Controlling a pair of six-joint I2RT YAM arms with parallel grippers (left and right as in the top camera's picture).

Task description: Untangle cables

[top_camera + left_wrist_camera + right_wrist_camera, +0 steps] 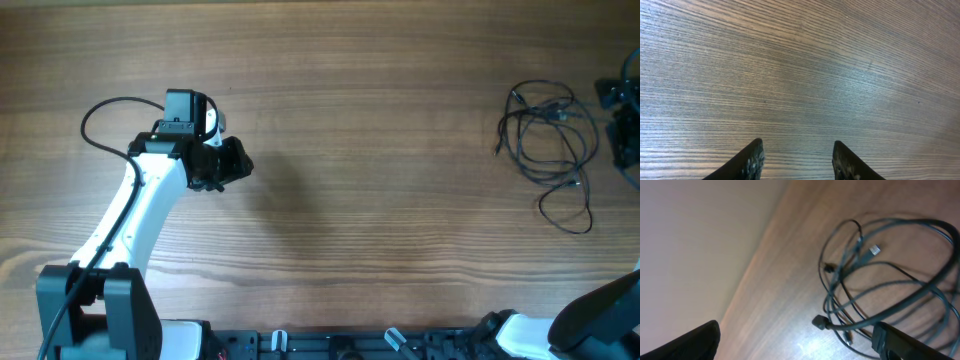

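Facing a loose tangle near the right edge of the table (380, 230), the right gripper (796, 330) has its jaws spread wide and grips nothing. The cables (545, 145), thin black cords in overlapping loops w/ small plug ends poking out, lie on the wood just beside it. The left gripper (797, 150), well apart on the table's left side, is part-open & empty above bare wood.

Step in hand, by the look of it: letting a cable drop onto the pile. Best bet next is prob. a free plug end or an outer loop, not the dense middle. Pinch one cord only, then draw it off slowly so crossings slide out rather than cinch.

Hard to make out: how many cords there are, & which pass over which. The overhead view crops the right gripper at the frame edge. The right wrist view is blurred, w/ loops cut off at its right side.
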